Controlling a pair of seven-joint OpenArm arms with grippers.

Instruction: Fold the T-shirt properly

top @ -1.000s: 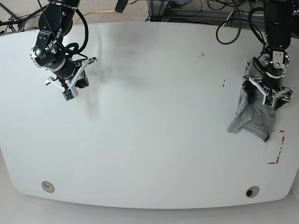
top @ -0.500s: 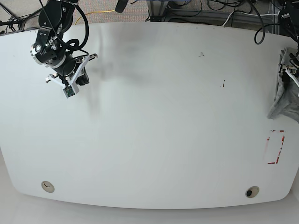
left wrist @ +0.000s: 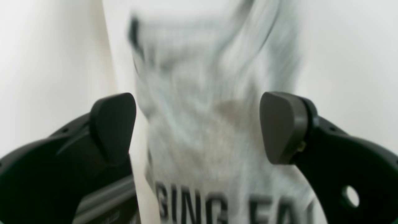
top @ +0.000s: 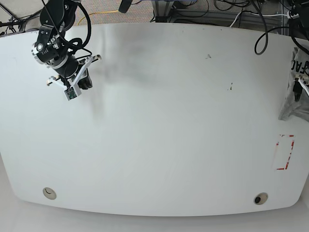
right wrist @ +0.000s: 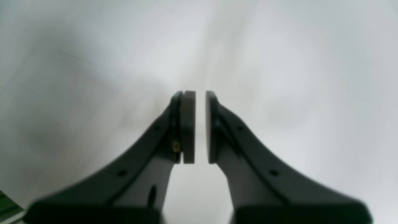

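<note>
Now that dragged out to three o'clock, T-shirt [top: 292, 104] on table [top: 159, 125] near its edge, below spread left gripper [left wrist: 199, 124]; right gripper [right wrist: 200, 127] clenched, empty, at ten o'clock. Unfolded yet.

Cut off by the base view's right edge: most of the T-shirt [top: 293, 104], only a grey strip showing, and nearly all of the left hand [top: 300, 89]. Smeared by blur in the left wrist view beyond the hand's tips; lettering [left wrist: 217, 205] below them cropped, only partly legible. Out of focus past the right hand [right wrist: 200, 124]: the counter [right wrist: 279, 62].
</note>
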